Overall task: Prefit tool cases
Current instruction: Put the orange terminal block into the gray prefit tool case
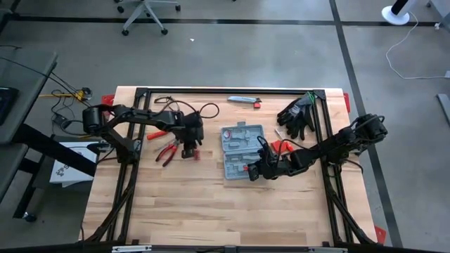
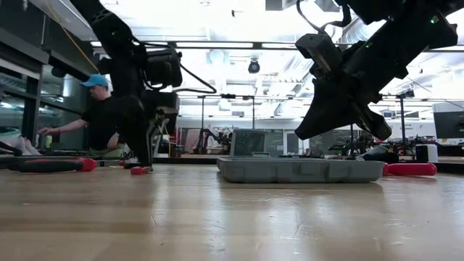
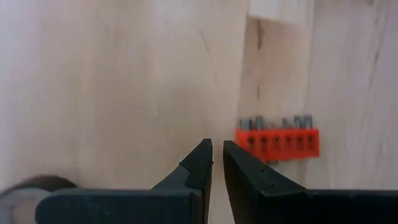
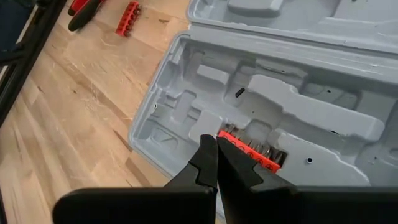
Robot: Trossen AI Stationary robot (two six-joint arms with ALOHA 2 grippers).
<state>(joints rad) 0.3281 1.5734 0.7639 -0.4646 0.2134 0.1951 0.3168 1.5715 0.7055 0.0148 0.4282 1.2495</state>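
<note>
Overhead camera looks straight down on the whole desk (image 1: pixel 211 204); a low camera sights level across its surface. Wrist cameras hang close above the boards, both overhead and low views sharing the open tool case (image 1: pixel 242 151).

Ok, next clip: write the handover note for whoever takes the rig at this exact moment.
Right gripper: shut, tips over the open tool case beside a red bit holder lying in a recess; whether it grips it is unclear.
Left gripper: nearly shut, empty, above bare table near a second red bit holder.
Red-handled pliers lie left of the case.
Done: one bit holder in the case.
Left: second holder, pliers, then probably close the case.
</note>
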